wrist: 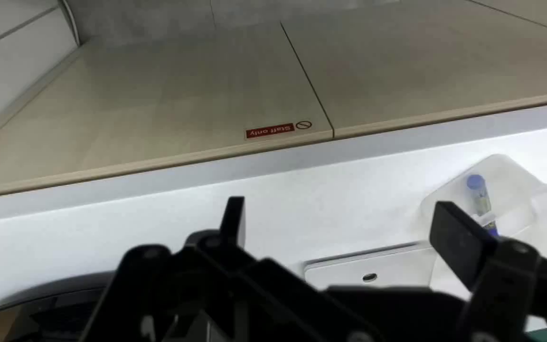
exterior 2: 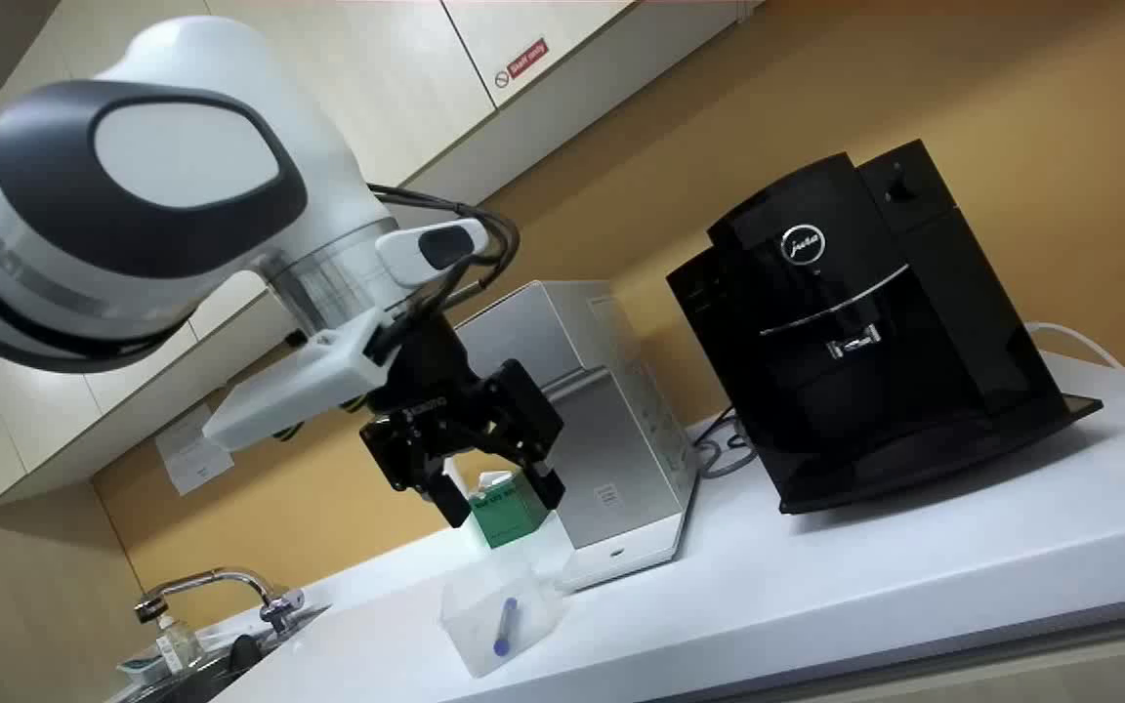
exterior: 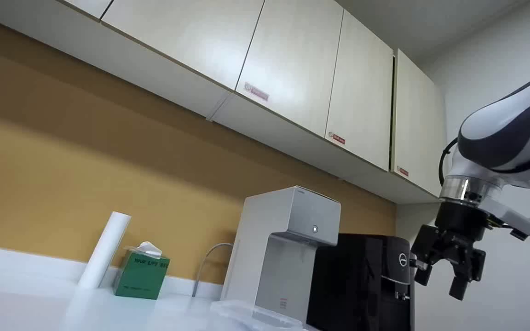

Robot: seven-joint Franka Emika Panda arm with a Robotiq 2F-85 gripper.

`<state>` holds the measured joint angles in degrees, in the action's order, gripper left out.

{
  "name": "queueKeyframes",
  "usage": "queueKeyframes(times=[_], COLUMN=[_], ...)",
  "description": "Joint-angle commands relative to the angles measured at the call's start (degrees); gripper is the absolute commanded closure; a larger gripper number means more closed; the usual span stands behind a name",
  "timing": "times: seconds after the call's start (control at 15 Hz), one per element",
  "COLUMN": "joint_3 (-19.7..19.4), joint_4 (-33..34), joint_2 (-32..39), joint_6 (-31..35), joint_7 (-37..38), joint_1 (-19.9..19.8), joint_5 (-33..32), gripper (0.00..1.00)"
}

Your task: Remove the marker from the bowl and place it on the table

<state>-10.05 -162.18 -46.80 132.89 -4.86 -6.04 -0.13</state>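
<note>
The marker, with blue ends (exterior 2: 506,625), lies in a clear plastic bowl (exterior 2: 468,637) on the white table (exterior 2: 816,571) in an exterior view. In the wrist view the marker (wrist: 478,192) and bowl (wrist: 506,168) are at the right, partly hidden behind a finger, with the table (wrist: 302,204) around them. In an exterior view the bowl (exterior: 233,307) shows faintly on the table (exterior: 21,303); the marker cannot be made out there. My gripper (exterior 2: 501,498) is open and empty, above the table and apart from the bowl. It also shows in an exterior view (exterior: 440,282) and the wrist view (wrist: 347,230).
A grey-white water dispenser (exterior 2: 611,439) stands beside the bowl, with a black coffee machine (exterior 2: 875,342) next to it. A green tissue box (exterior: 141,276) and a white roll (exterior: 104,253) stand by the wall. Cupboards (exterior: 288,69) hang overhead. A sink tap (exterior 2: 221,583) is farther off.
</note>
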Motion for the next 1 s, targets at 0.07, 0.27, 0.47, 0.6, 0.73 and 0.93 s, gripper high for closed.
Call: queueKeyframes(times=[0.07, 0.27, 0.47, 0.6, 0.73, 0.93], joint_3=[0.4, 0.4, 0.4, 0.4, 2.0, 6.1], joint_4=[-0.5, -0.7, -0.7, -0.7, -0.6, 1.2], joint_2=[0.3, 0.9, 0.9, 0.9, 1.4, 3.5], joint_6=[-0.7, -0.9, -0.9, -0.9, -0.5, -1.8], joint_7=[-0.4, -0.4, -0.4, -0.4, -0.3, 0.9], joint_1=[-0.4, -0.4, -0.4, -0.4, 0.4, 2.0], joint_5=[0.4, 0.4, 0.4, 0.4, -0.1, -0.7], gripper=[0.0, 0.0, 0.0, 0.0, 0.0, 0.0])
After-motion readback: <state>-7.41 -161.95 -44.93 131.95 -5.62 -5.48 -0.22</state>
